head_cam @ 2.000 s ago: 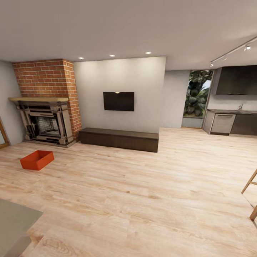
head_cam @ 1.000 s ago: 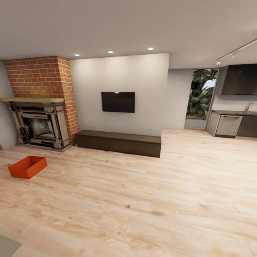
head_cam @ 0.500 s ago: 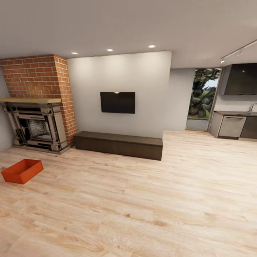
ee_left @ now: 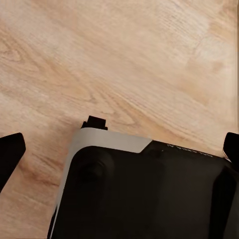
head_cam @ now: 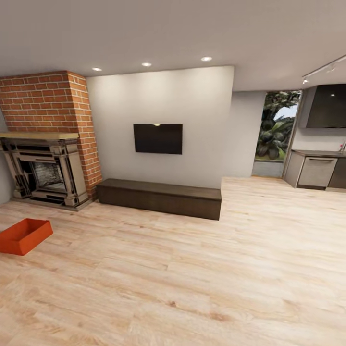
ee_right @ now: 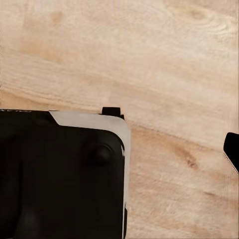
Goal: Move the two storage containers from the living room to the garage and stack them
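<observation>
Head view: I'm in the living room, and one bin [head_cam: 22, 235] sits on the plank floor [head_cam: 192, 278] at my far left, in front of the fireplace [head_cam: 41, 168] and well apart from the low dark bench [head_cam: 161, 197] under the TV [head_cam: 157, 138]. It stands upright, open side up, and looks empty. I'd judge it light and stiff, with thin straight walls; the smooth skin should give little grip. I'd pinch one long wall at its middle, or take opposite walls with both arms so it doesn't tip.

Left wrist view: the left tool [ee_left: 119, 149] points down at bare planks above the dark base [ee_left: 144, 194]. Its finger tips sit at opposite picture edges, so it's spread wide and holds nothing.

Right wrist view: one finger [ee_right: 232, 152] of the right tool shows at the edge; nothing lies beside it, but I can't tell how wide it's spread.
</observation>
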You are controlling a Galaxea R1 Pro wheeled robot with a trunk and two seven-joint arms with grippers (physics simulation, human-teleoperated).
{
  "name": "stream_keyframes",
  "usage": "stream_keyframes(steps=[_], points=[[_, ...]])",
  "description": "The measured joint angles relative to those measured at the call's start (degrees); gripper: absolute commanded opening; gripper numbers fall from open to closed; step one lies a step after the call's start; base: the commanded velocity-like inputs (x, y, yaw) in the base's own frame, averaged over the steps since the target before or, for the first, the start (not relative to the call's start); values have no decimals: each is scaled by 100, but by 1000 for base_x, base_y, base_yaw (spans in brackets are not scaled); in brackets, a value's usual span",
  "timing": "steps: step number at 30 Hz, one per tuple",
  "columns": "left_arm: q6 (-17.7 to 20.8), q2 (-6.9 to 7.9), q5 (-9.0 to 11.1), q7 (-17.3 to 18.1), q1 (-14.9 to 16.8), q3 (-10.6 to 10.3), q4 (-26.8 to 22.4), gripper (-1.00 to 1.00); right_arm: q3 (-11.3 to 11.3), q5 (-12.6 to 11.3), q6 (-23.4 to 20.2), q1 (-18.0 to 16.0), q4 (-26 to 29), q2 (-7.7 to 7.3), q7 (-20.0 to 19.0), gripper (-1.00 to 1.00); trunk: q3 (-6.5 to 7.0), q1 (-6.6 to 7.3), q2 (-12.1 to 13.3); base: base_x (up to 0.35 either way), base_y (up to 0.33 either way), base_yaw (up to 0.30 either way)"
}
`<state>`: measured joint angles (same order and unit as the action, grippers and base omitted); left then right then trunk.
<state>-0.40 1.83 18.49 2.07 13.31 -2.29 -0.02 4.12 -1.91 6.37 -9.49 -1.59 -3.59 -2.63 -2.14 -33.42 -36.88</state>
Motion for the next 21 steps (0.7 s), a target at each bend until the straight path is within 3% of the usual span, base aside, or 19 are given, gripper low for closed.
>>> stream_keyframes(steps=[18,21], points=[[2,0,0,0,-1,0,-1,100,-3,1,14,0,-1,-5,-10,100,0,0,0,323,0,263],[3,0,0,0,-1,1,-1,100,-4,-4,9,0,0,-4,-10,100,0,0,0,323,0,101]])
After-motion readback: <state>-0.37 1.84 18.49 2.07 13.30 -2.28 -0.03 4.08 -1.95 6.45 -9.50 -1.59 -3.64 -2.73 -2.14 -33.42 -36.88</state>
